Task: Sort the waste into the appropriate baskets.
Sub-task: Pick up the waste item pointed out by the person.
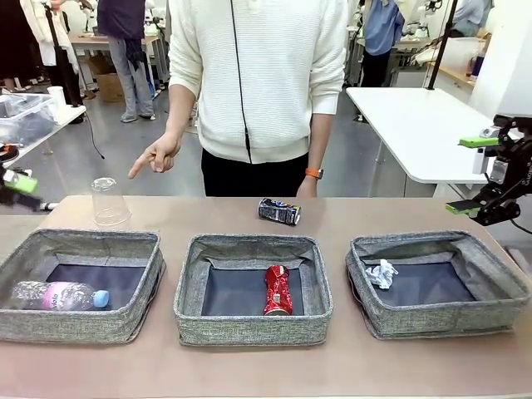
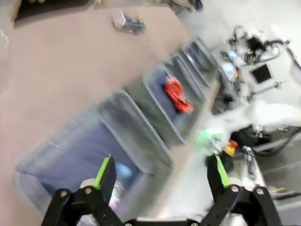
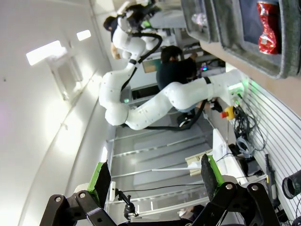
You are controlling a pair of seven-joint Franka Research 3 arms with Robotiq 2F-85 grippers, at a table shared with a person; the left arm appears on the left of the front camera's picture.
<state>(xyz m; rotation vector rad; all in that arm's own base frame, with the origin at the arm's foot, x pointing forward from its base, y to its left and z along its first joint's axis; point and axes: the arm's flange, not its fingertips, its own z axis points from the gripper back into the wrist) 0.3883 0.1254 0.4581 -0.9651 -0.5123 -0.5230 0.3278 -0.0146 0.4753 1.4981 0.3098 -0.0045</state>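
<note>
A clear plastic cup (image 1: 109, 202) stands mouth-down on the table just behind the left basket (image 1: 83, 237), and a crushed dark printed can (image 1: 278, 211) lies on its side behind the middle basket (image 1: 249, 243); these two pieces of waste are not yet sorted. The cup looks light, thin-walled and slick, likely to buckle under a hard squeeze, so a gentle pinch across its upturned base end seems safest. The can looks light but stiff along its creases, best taken across its flattened middle. A person's hand (image 1: 158, 155) points down toward the cup. Already binned are the bottle (image 1: 58, 294) on the left, the red can (image 1: 277, 290) in the middle and the paper wad (image 1: 382, 273) in the right basket (image 1: 432, 241). The left gripper (image 2: 160, 176) hangs over the left basket with its jaws spread wide and empty; the right gripper (image 1: 470, 174) is raised beyond the right basket, likewise spread wide and empty.
</note>
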